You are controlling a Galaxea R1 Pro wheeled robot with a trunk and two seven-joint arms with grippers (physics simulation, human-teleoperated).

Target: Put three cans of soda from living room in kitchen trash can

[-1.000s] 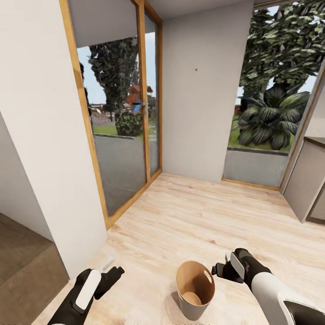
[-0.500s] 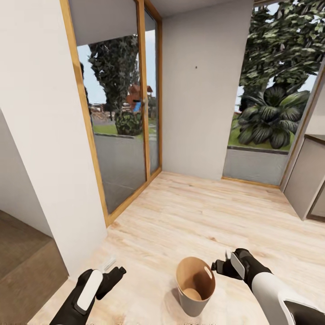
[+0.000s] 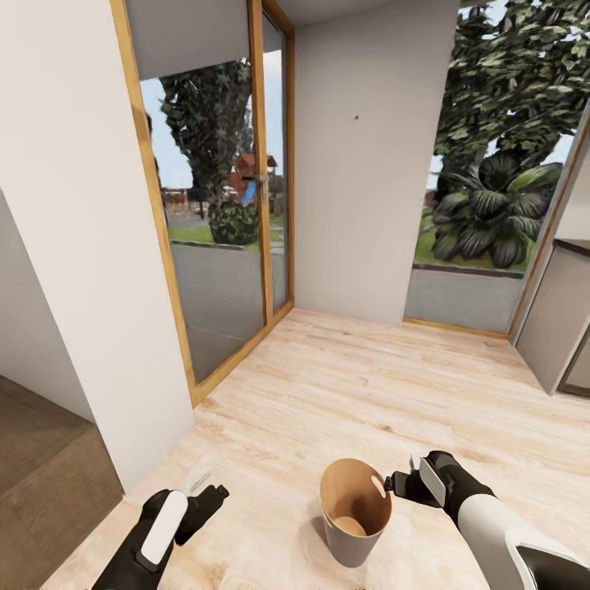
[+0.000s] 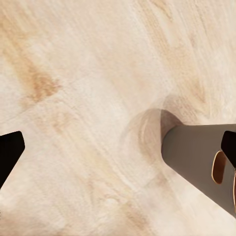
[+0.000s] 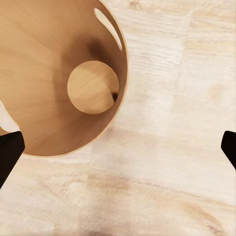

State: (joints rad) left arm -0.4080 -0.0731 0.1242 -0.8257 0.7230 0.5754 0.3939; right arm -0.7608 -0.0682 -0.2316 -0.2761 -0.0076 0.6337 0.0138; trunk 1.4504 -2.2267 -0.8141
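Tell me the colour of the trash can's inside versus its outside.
The trash can is tan-brown inside, clearest in the right wrist view; grey outside, seen in the left wrist view.

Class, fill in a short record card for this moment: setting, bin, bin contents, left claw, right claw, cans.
setting: pale wood floor, glass doors with wood frames, greenery outside
bin: trash can, upright on the floor between the arms, grey outside, tan inside
bin contents: bare bottom visible in the right wrist view, no can seen
left claw: open, holding nothing, beside the bin
right claw: open, holding nothing, near the bin's rim
cans: none seen
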